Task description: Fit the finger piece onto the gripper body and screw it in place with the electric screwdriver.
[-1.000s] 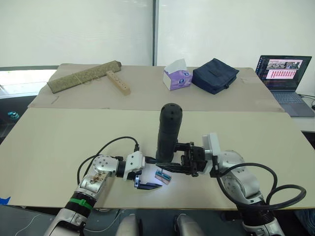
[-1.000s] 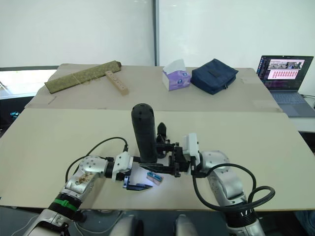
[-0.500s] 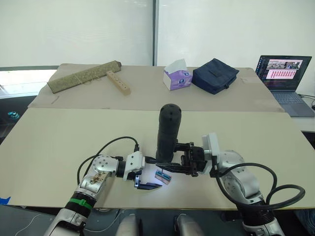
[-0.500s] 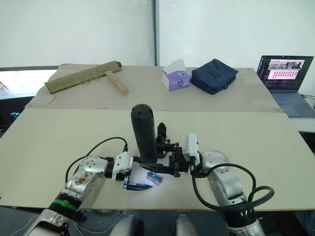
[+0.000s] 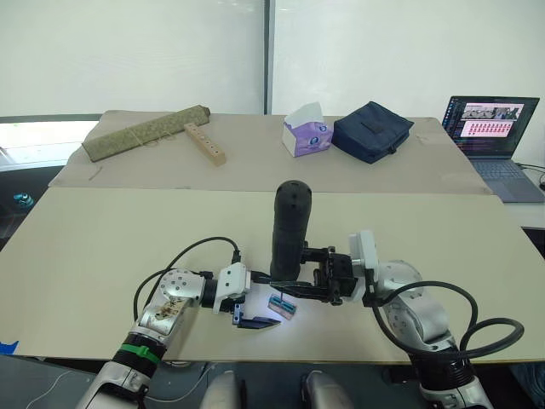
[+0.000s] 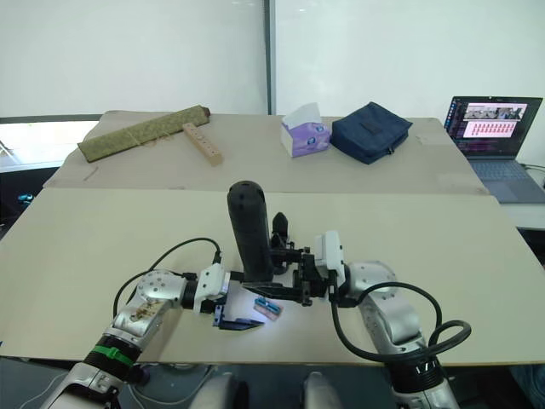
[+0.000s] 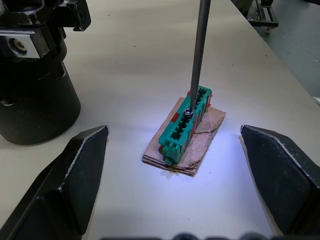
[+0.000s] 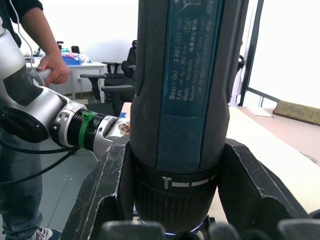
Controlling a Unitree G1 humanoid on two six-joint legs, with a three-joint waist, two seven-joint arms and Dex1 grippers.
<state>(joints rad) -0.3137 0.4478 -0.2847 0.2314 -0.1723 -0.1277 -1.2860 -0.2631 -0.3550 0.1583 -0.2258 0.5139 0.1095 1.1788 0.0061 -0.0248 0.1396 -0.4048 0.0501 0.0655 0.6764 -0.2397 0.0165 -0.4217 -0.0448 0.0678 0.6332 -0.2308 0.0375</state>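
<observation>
Black and matte, the electric screwdriver (image 5: 289,228) stands nearly upright just below the centre of the left eye view, clamped between the jaws of the right gripper (image 5: 317,285), whose 2 black fingers (image 8: 107,197) press against its lower collar in the right wrist view. Its thin metal bit (image 7: 199,52) comes down onto a small green block (image 7: 184,125), the tip resting in one of the block's top slots; the block lies on a scrap of brown cardboard (image 7: 200,145) on the pale bench (image 5: 102,247), lit by a white glow from the tool's tip. The left gripper (image 5: 249,322) lies low on the bench at lower centre-left of the left eye view, its jaws spread wide apart, one on each side of the green block and touching neither it nor the cardboard. The gripper body (image 7: 35,80) sits on the bench just beside the block, its round black base at the left edge of the left wrist view. Across the top of the left eye view a second bench holds a rolled mat (image 5: 145,132), a wooden strip with holes (image 5: 204,142), a tissue box (image 5: 306,132), a dark blue bag (image 5: 372,129) and, at upper right, an open laptop (image 5: 492,128). A person (image 8: 35,45) stands at the left edge of the right wrist view.
</observation>
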